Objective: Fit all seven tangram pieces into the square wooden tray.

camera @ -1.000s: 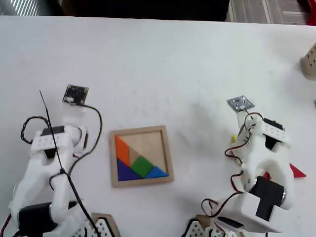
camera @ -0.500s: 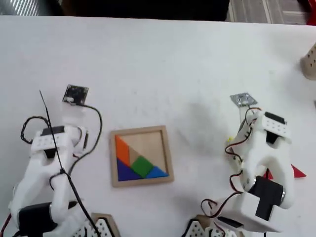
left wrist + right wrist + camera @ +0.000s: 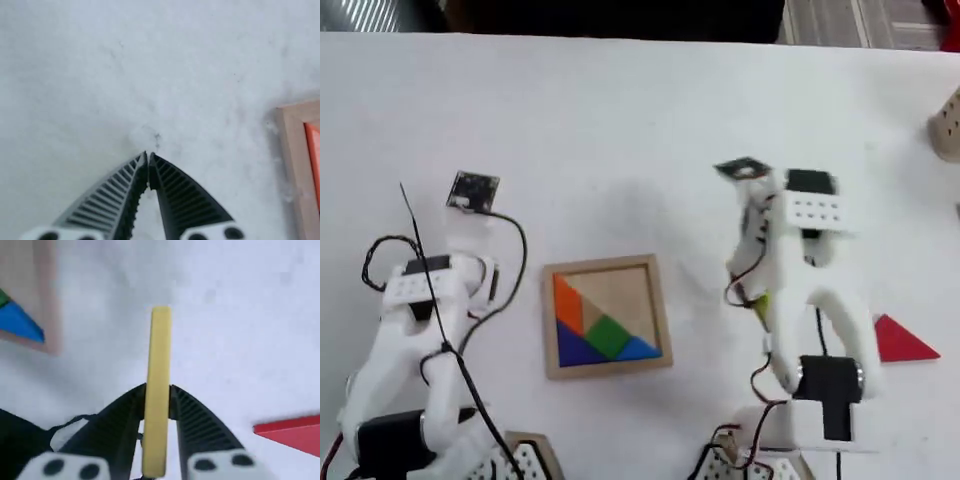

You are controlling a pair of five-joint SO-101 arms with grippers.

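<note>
The white table (image 3: 620, 120) spans the whole high view, its far edge running along the top of the frame. A light-coloured square wooden tray (image 3: 549, 325) lies flat on it in the lower centre, slightly left of the middle. A flat red triangular piece (image 3: 898, 340) lies at the lower right, well apart from the tray, and a beige perforated object (image 3: 948, 125) sits at the right edge.
</note>
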